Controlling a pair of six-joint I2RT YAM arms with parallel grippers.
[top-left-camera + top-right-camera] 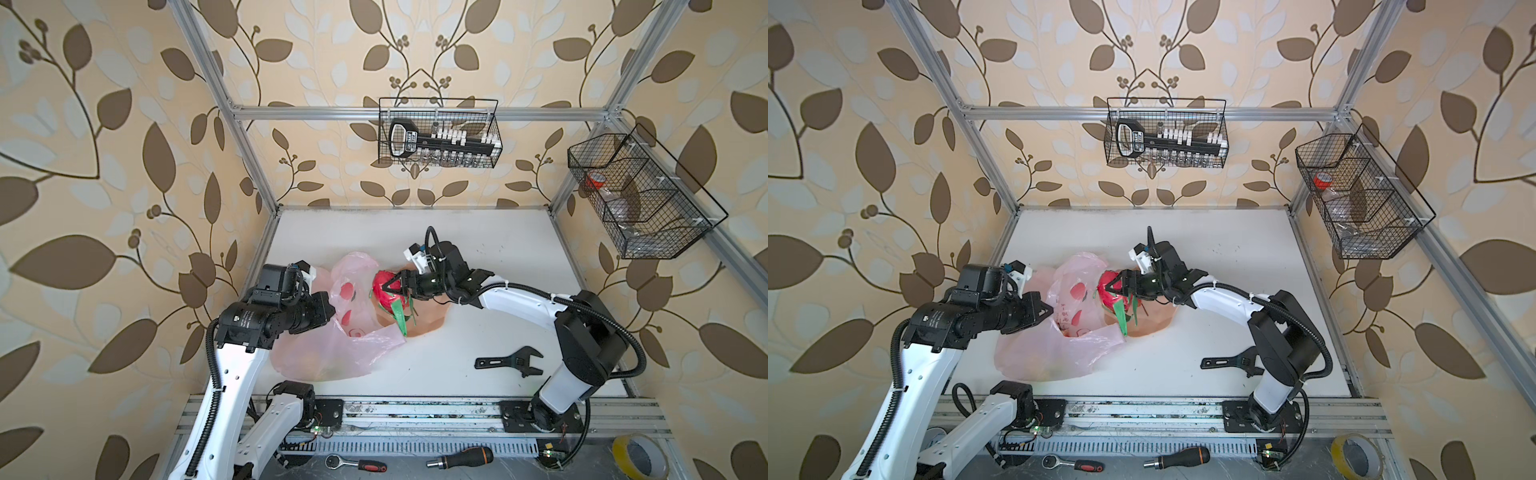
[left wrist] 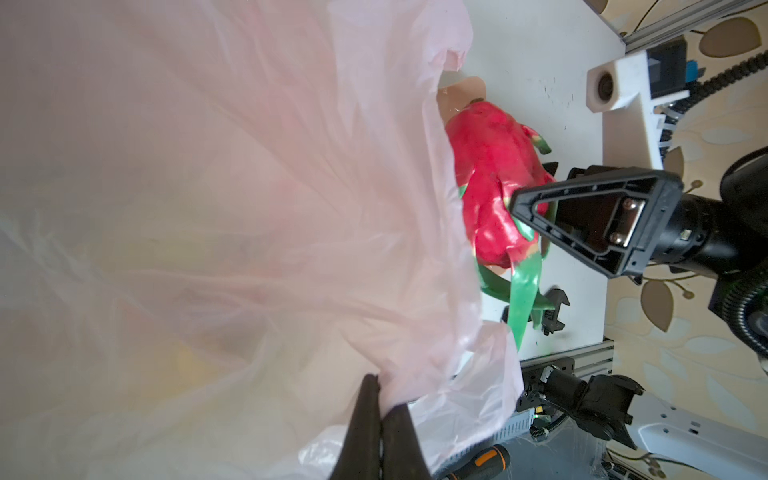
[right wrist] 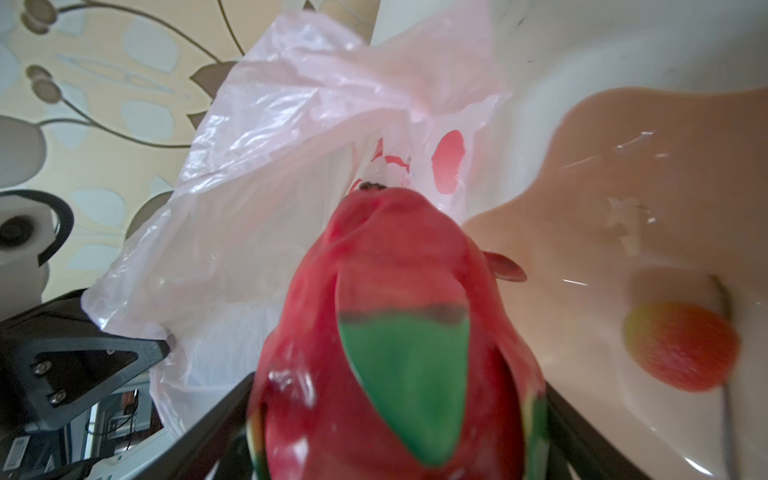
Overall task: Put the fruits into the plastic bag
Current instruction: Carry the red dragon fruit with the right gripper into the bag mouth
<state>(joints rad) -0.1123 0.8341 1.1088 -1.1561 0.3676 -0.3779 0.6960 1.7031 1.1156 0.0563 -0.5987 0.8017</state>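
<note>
My right gripper (image 1: 392,286) is shut on the big pink-red dragon fruit (image 1: 380,280) with green scales and holds it above the peach bowl (image 1: 428,320), right beside the plastic bag's raised mouth. In the right wrist view the dragon fruit (image 3: 395,332) fills the space between the fingers. The pale pink plastic bag (image 1: 345,345) lies crumpled at the left. My left gripper (image 2: 374,382) is shut on the bag's edge (image 2: 415,374) and lifts it. A yellow-and-red fruit (image 3: 681,345) lies in the bowl (image 3: 623,166). Faint yellowish shapes show through the bag (image 2: 208,208).
A black adjustable wrench (image 1: 509,362) lies on the white table at the front right. A screwdriver (image 1: 461,457), a ratchet (image 1: 357,463) and a yellow tape roll (image 1: 638,457) sit beyond the front rail. Wire baskets (image 1: 440,133) (image 1: 640,195) hang on the frame.
</note>
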